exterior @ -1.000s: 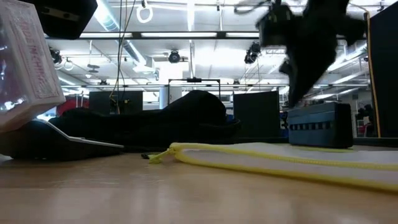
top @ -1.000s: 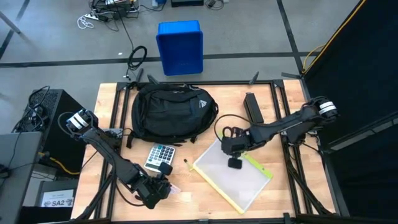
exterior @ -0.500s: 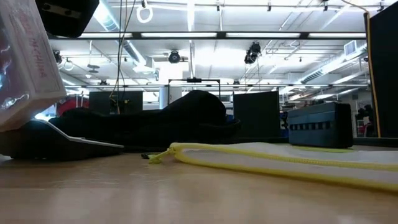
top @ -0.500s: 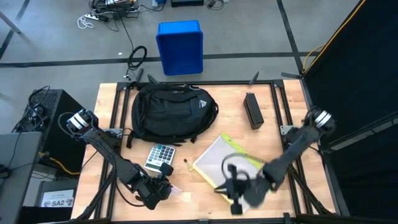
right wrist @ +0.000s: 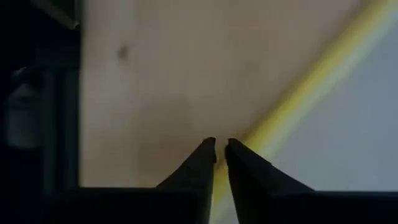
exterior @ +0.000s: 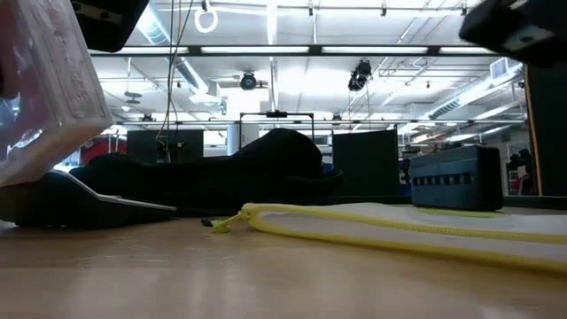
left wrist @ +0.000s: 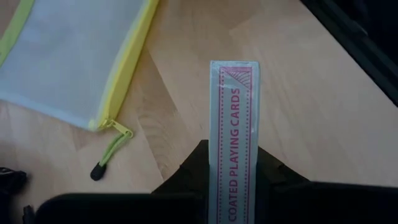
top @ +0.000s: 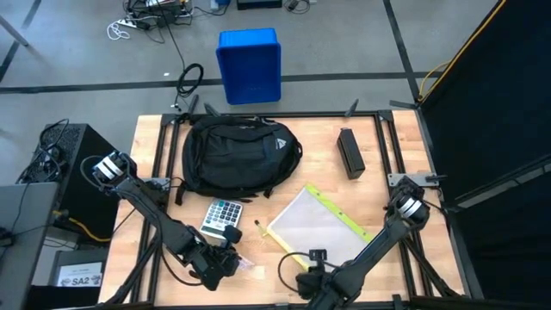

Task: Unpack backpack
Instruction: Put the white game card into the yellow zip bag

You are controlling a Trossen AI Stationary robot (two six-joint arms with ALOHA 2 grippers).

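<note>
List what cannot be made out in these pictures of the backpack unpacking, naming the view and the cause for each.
- Backpack contents: high view, closed fabric hides them.
- Calculator key labels: high view, too small.
- Playing-card box lower end: left wrist view, hidden by the left claw.
- Black box: low view, only one side shows.
- Yellow-edged pouch: right wrist view, blurred and cut off.

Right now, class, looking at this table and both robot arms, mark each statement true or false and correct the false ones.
1. The left gripper holds a box of playing cards. True.
2. The calculator lies on top of the backpack. False: it lies on the table beside the backpack, on the near side.
3. The blue bin stands on the table. False: it stands on the floor beyond the table.
4. The right gripper has its jaws nearly shut with nothing between them. True.
5. The mesh pouch has a yellow edge. True.
6. The black box rests on the pouch. False: it lies apart from it.
</note>
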